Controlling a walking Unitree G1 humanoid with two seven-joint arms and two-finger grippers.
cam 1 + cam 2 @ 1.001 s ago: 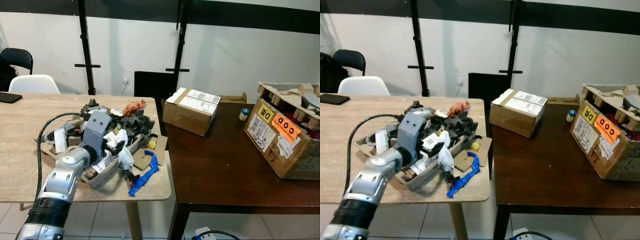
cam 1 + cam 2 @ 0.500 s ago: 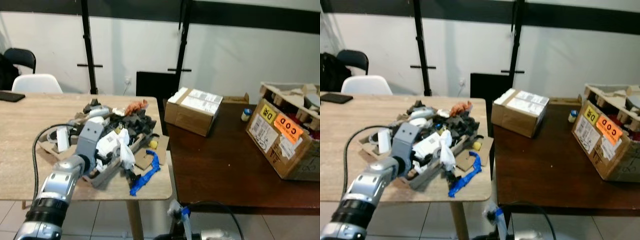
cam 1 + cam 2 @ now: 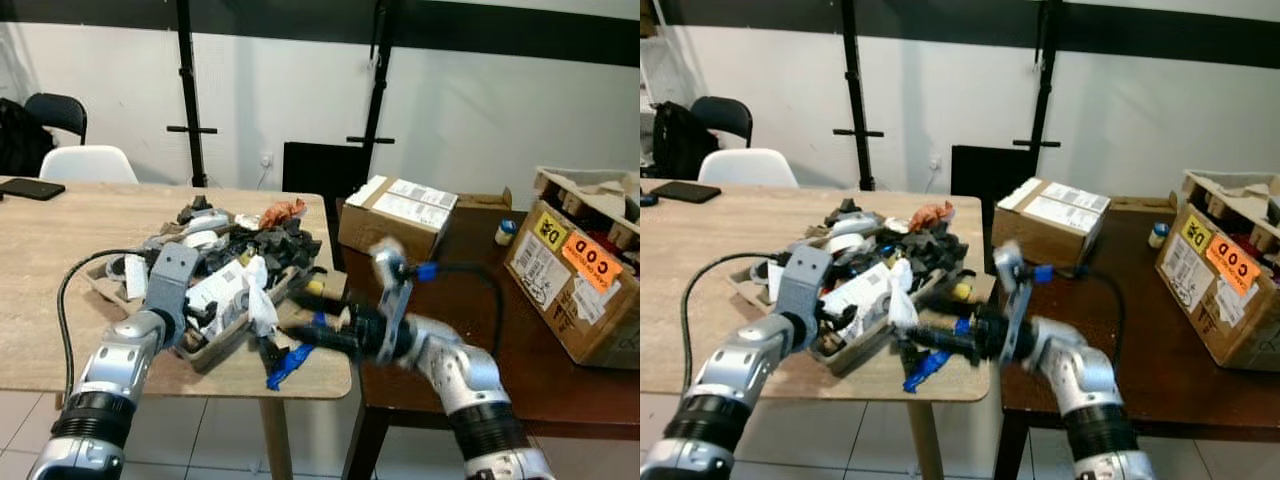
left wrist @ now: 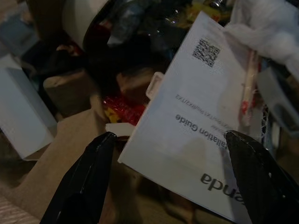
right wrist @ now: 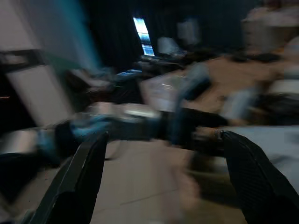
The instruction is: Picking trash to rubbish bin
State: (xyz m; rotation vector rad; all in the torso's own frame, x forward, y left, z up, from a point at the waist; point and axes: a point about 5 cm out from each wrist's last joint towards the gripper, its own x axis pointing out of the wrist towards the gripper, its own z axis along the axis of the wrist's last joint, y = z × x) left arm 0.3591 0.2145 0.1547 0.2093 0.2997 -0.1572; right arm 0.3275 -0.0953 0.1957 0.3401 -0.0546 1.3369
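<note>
The trash pile [image 3: 235, 265] lies heaped on the near right part of the light wooden worktop [image 3: 60, 290], a jumble of black scraps, white papers and cardboard, with a blue strip [image 3: 285, 362] hanging at its 5 o'clock edge by the worktop's rim. The left hand [image 3: 200, 305] sits at the pile's 8 o'clock side, and the left wrist view adds what the head views cannot resolve: its fingers [image 4: 81, 184] are spread wide, released, on either side of a white printed leaflet [image 4: 201, 126] bearing a QR code, above a cardboard tray [image 4: 60, 140]. The right hand [image 3: 930, 338] reaches in from 3 o'clock, blurred, its black fingers pointing at the pile near the blue strip; the right wrist view is smeared, yet its fingers [image 5: 84, 172] stand well apart, holding nothing. On the dark worktop [image 3: 440, 300] at 2 o'clock rests a taped cardboard box [image 3: 395, 215], and an open carton [image 3: 585, 280] stands farther toward 3 o'clock.
</note>
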